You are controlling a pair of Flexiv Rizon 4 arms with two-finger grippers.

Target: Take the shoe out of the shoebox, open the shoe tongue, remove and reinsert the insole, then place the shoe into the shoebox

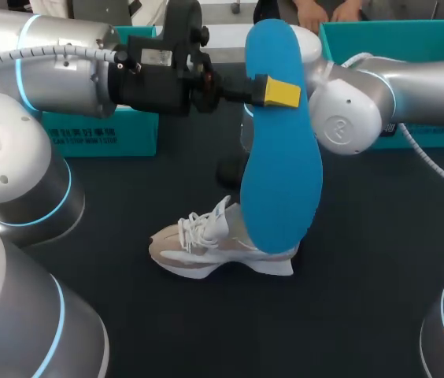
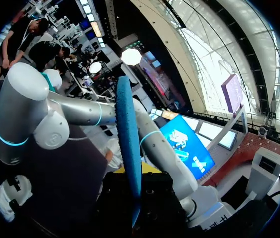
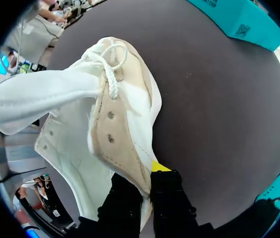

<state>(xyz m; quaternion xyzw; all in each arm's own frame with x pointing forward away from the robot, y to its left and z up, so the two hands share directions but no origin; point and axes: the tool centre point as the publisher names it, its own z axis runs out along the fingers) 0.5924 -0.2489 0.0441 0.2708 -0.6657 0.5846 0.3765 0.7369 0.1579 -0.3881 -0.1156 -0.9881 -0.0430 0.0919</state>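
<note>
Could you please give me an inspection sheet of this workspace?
Surface: dark table, with the shoe resting on it.
Job's things: shoe white and beige; blue insole held up above it; teal left shoebox and right shoebox at the back.
Clutter: nothing seen.
Grippers: left gripper shut on the insole; right gripper shut on the shoe.
Cables: left arm's cable and right arm's cable run by the arms.
Surroundings: people behind the table; a busy hall with screens and lights.

Backdrop is basically just the table (image 1: 127,205): a dark, matte, plain top that fills the head view from side to side. The light on it is even, with only soft shadows. The same dark surface shows in both wrist views, flat and unpatterned.
</note>
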